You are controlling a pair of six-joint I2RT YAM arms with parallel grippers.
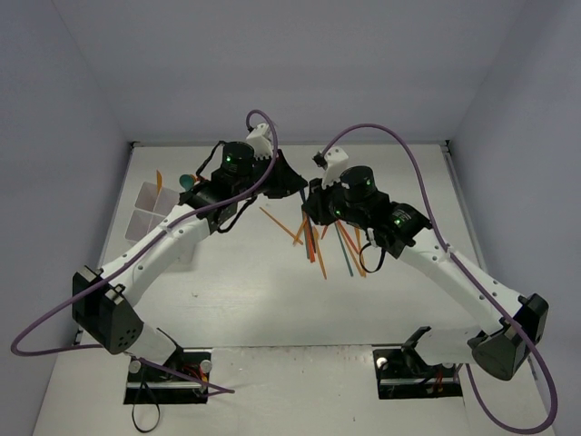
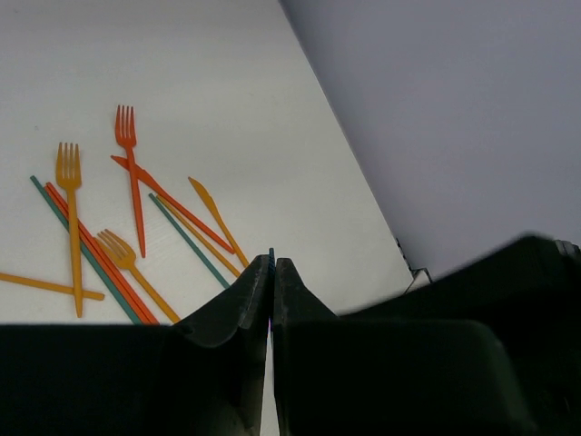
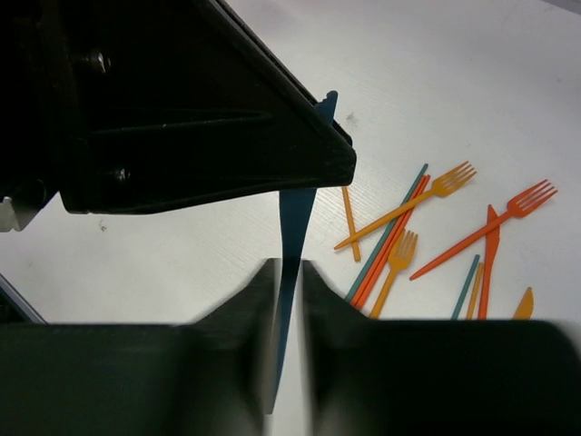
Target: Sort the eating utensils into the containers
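Note:
A dark teal knife point(image 3: 296, 218) hangs between both grippers above the table's middle. My left gripper point(image 2: 272, 263) is shut on it; only a thin teal edge point(image 2: 270, 253) shows at the fingertips. In the right wrist view the left gripper point(image 3: 227, 118) holds the knife's upper end. My right gripper point(image 3: 289, 272) straddles the lower end, jaws slightly apart, with a white gap on the right side. In the top view the two grippers point(image 1: 292, 186) point(image 1: 318, 193) meet. Loose orange, red and teal utensils point(image 1: 331, 241) lie below. The white compartment box point(image 1: 150, 211) stands at the left.
Orange and red forks point(image 2: 71, 182) point(image 2: 127, 145), sticks and an orange knife point(image 2: 213, 213) lie scattered near the grippers. An orange utensil point(image 1: 159, 179) and a teal spoon point(image 1: 186, 181) are at the box. Grey walls enclose the table on three sides.

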